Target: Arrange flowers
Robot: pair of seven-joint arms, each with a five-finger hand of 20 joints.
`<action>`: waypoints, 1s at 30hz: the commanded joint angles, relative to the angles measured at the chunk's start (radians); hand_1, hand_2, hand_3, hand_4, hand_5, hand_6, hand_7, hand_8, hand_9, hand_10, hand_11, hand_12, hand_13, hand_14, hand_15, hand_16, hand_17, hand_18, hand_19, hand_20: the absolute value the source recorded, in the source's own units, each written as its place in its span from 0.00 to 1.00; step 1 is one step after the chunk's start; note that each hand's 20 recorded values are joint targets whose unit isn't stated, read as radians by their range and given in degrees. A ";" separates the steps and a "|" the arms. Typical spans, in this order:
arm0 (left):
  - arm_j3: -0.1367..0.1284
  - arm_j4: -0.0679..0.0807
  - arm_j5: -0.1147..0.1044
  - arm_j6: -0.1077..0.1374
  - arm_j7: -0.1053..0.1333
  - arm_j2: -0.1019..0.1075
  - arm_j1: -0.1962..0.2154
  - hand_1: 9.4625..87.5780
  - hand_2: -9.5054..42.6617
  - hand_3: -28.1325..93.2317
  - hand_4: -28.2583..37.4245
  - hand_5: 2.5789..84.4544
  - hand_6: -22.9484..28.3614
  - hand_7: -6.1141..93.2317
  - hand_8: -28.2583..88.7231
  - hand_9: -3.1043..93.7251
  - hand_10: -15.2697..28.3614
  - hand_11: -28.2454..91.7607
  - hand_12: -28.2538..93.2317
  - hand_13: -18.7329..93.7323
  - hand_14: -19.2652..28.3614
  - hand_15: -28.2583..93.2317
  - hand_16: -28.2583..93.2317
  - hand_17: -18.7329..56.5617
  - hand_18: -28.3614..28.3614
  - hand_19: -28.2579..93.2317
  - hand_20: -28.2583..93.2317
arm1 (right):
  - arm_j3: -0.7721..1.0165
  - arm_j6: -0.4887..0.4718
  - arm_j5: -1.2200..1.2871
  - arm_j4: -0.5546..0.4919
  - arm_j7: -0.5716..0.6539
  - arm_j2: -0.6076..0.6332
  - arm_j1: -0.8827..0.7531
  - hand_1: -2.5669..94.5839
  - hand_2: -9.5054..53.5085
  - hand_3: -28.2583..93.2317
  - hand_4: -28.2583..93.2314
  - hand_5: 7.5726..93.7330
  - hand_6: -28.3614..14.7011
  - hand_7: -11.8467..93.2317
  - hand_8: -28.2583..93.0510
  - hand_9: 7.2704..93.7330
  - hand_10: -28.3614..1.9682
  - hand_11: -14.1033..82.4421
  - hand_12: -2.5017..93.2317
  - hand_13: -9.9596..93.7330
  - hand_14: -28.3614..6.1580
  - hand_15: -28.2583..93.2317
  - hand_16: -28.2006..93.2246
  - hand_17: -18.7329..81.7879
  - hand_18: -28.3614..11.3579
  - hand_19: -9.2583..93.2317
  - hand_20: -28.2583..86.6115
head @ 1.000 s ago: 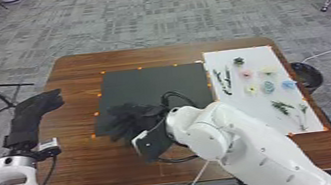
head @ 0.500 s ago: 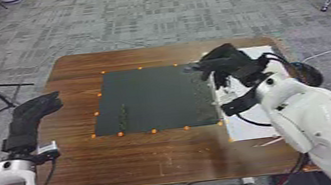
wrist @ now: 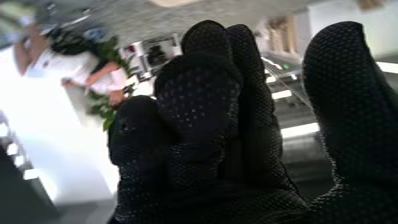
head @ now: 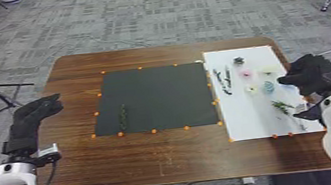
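On the right side of the tabletop [head: 179,162], a white sheet [head: 241,122] holds most of the flowers and stems. The right hand [head: 314,71] is by its right edge, much nearer than the left hand [head: 35,115]. From the right hand, the blue flower [head: 268,87] is just to the left. The green sprig [head: 279,104] is to the left too, but closer to the robot, and its long way slants down to the right. So the next pick likely needs a small move left. The right hand's fingers are mostly closed, with nothing in them. The left hand is mostly closed and empty too, off to the left. One green stem [head: 124,118] lies on the black mat [head: 157,94], pointing away from the robot.
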 commanded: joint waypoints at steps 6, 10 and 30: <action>-0.003 -0.012 0.047 -0.036 -0.001 -0.008 0.008 0.27 0.20 0.78 0.04 0.60 0.49 0.22 0.18 0.55 0.68 0.43 0.36 0.53 0.79 0.47 0.24 0.37 0.72 0.33 0.40 | 0.018 -0.039 -0.063 0.038 0.028 0.006 -0.110 0.48 0.00 0.73 0.11 0.70 0.58 0.35 0.31 0.81 0.51 0.51 0.34 0.95 0.71 0.64 0.53 0.80 0.44 0.98 0.56; -0.003 -0.012 0.045 -0.032 -0.003 -0.008 0.010 0.27 0.20 0.78 0.04 0.60 0.49 0.22 0.18 0.55 0.68 0.43 0.36 0.53 0.79 0.47 0.24 0.37 0.72 0.33 0.40 | -0.003 -0.036 -0.076 0.041 0.027 0.008 -0.110 0.48 0.00 0.73 0.11 0.70 0.58 0.35 0.32 0.81 0.51 0.52 0.34 0.95 0.71 0.64 0.53 0.80 0.45 0.98 0.56; 0.009 -0.014 0.049 -0.042 -0.005 -0.015 0.001 0.28 0.19 0.77 0.05 0.60 0.49 0.22 0.18 0.55 0.68 0.43 0.35 0.54 0.79 0.47 0.24 0.38 0.72 0.34 0.40 | -0.104 0.141 -0.116 0.124 0.038 0.026 -0.057 0.69 0.00 0.63 0.15 0.68 0.61 0.51 0.42 0.89 0.58 0.62 0.38 1.00 0.77 0.70 0.49 0.88 0.51 0.99 0.59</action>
